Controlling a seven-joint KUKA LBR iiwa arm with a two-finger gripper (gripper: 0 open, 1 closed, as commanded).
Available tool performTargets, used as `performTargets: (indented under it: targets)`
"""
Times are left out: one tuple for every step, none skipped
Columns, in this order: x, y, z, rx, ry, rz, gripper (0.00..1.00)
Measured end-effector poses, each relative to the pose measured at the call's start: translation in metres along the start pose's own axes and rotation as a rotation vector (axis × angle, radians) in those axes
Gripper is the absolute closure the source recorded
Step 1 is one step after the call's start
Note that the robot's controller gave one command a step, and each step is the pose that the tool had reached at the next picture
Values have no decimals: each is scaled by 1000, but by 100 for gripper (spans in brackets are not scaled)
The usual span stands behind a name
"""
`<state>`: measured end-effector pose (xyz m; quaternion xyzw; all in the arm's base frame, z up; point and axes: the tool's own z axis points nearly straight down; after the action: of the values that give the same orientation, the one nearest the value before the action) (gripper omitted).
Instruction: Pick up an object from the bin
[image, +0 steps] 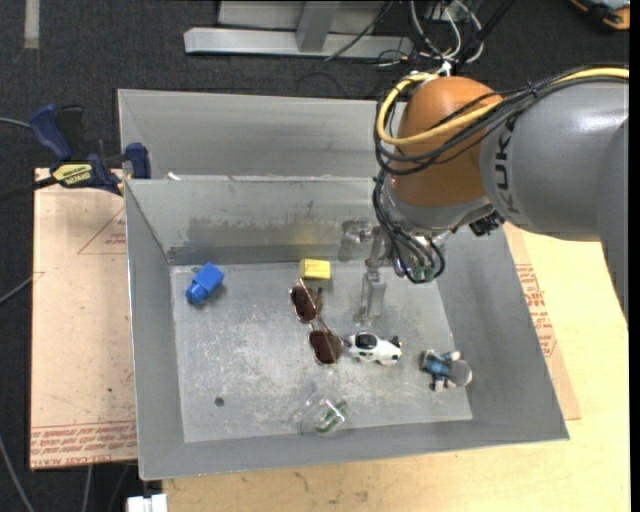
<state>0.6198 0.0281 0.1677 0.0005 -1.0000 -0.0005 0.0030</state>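
In mid-bin (156, 262), the tool (371, 310), width impossible to tell, near sunglasses (314, 320), toy cow (377, 348), yellow block (316, 268).

A blue plastic block (204, 283) lies left in the grey metal bin (150, 300), well apart from a small yellow cube (316, 268). Brown-lensed sunglasses (314, 322) lie just beside the cube; a clear plastic piece (324, 415) rests near the front wall.

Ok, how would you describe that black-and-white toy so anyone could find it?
In the grey bin, look just below the gripper in the picture. The black-and-white toy lies right of the brown sunglasses; nothing else there is patched black and white.
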Motion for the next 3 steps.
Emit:
performTargets:
  targets:
    - [-2, 0, -5, 0, -8, 1, 0]
    - [-19, 8, 46, 2, -15, -310, 0]
    - [-23, 12, 82, 0, -7, -467, 0]
